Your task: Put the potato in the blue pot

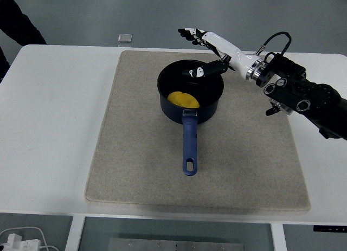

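Observation:
The yellow potato lies inside the dark blue pot, which stands on the grey mat with its blue handle pointing toward the near edge. My right hand is above the pot's far rim, fingers spread and holding nothing; its thumb hangs over the pot's opening. The right arm comes in from the right edge. The left arm is out of view.
A grey mat covers the middle of the white table. A small clear box sits at the table's far edge. A person's dark sleeve shows at the top left. Cables lie below the table at bottom left.

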Controlling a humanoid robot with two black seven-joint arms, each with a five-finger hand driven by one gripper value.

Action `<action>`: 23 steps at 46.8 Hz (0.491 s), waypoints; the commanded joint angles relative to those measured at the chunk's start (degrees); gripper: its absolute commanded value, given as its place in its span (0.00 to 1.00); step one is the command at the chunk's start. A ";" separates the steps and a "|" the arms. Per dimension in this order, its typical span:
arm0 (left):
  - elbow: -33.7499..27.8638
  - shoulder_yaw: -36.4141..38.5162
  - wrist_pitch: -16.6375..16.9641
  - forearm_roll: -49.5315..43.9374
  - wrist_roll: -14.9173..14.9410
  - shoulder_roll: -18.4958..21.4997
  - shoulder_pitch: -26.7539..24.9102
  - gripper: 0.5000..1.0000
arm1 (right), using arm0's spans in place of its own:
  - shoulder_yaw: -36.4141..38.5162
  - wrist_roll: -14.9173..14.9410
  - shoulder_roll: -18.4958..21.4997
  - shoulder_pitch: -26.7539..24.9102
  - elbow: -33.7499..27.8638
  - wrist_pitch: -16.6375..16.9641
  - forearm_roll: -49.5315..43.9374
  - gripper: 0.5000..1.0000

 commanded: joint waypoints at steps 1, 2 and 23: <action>0.00 0.04 0.00 0.00 0.00 0.00 0.01 0.99 | 0.29 0.00 -1.23 0.22 -0.01 0.21 3.09 0.86; 0.00 0.04 0.00 0.00 0.00 0.00 0.01 0.99 | 0.29 -0.28 -1.49 0.22 -0.01 0.29 4.06 0.86; -0.09 0.13 0.00 0.00 0.00 0.00 0.01 0.99 | 18.39 -20.23 -4.57 -2.16 -0.18 2.75 28.14 0.86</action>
